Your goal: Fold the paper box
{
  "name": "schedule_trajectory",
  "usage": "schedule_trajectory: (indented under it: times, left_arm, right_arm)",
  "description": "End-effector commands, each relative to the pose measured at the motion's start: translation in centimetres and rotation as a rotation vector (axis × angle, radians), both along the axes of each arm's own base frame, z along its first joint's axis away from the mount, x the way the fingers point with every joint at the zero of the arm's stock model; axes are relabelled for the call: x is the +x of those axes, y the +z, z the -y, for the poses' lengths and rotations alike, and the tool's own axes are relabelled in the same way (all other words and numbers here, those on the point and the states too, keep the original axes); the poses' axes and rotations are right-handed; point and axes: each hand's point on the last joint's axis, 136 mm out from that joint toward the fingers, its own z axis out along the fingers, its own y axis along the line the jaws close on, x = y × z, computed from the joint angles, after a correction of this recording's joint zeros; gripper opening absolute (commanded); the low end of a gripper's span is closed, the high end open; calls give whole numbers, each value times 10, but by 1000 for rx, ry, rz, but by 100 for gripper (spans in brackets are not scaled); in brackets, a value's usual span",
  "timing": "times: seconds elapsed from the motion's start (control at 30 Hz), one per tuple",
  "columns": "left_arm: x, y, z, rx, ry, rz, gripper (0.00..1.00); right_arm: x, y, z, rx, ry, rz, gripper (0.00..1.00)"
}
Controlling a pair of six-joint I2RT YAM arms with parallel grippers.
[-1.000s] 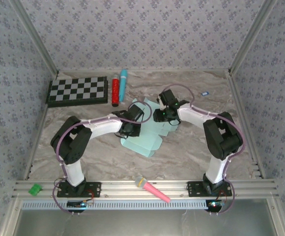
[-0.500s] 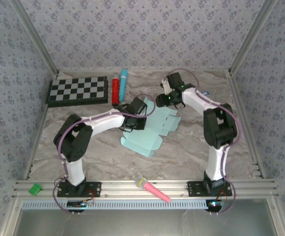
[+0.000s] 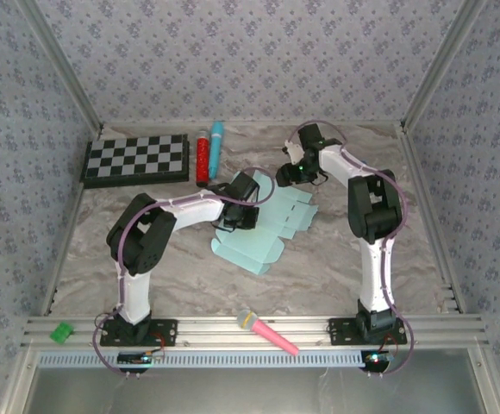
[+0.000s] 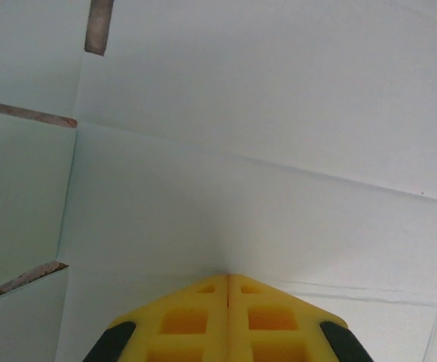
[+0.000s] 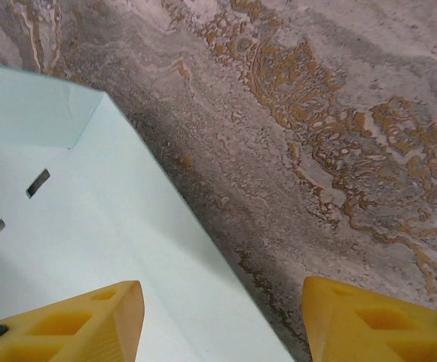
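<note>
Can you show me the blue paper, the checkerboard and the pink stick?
Pale mint-blue flat cardboard sheet point(image 3: 254, 246): top view, near panel.
Black-and-white checkerboard point(image 3: 138, 158): top view, middle.
Pink stick point(image 3: 278, 339): top view, shaft.

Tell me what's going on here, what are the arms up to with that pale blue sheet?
Two arms are working on the paper box, a die-cut sheet lying unfolded on the marble table. The left gripper is shut, its tips pointed at the sheet near a crease; whether it presses down is unclear. The right gripper is open above the sheet's far edge, holding nothing. No box shape yet.
</note>
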Motion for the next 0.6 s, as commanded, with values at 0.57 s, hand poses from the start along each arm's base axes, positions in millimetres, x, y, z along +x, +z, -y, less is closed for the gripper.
schedule_trajectory:
  times: [0.57]
  left_arm:
    - [-18, -27, -24, 68, 39, -48, 0]
  right_arm:
    - [-5, -22, -6, 65, 115, -166, 59]
